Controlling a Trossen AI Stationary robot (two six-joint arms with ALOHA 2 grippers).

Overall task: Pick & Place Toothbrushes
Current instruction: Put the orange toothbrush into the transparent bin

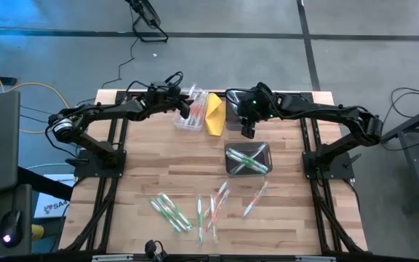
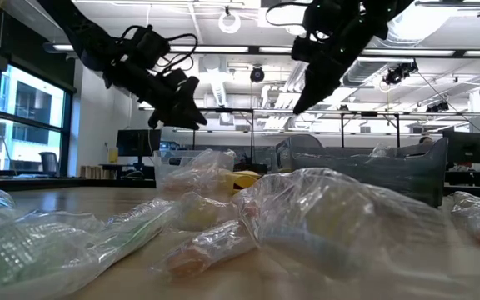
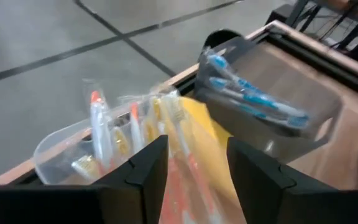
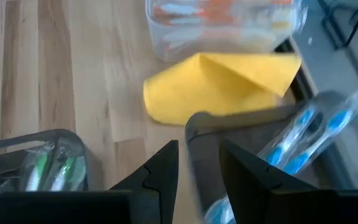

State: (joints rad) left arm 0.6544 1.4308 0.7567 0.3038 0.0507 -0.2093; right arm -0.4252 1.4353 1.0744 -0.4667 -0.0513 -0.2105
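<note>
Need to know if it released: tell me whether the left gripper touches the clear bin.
Apart. The low view shows the left gripper hanging open above the clear bin, with background between them.

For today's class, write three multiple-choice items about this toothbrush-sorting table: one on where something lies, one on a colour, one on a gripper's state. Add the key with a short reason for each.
1. Where does the yellow folded cloth-like sheet lie?
A. Between the clear plastic bin and the dark grey bin at the table's far edge
B. Inside the dark mesh tray
C. Among the loose wrapped toothbrushes near the front edge

2. What colour are the toothbrushes in the dark mesh tray?
A. Blue
B. Green
C. Orange

3. How does the left gripper stand?
A. Shut on a toothbrush
B. Open, holding nothing, above the clear bin
C. Shut on the yellow sheet

Key: 1 A, the high view shows the sheet between the two bins. 2 B, green parts show in the tray in the right wrist view. 3 B, the left wrist view shows parted fingers with nothing gripped.
</note>
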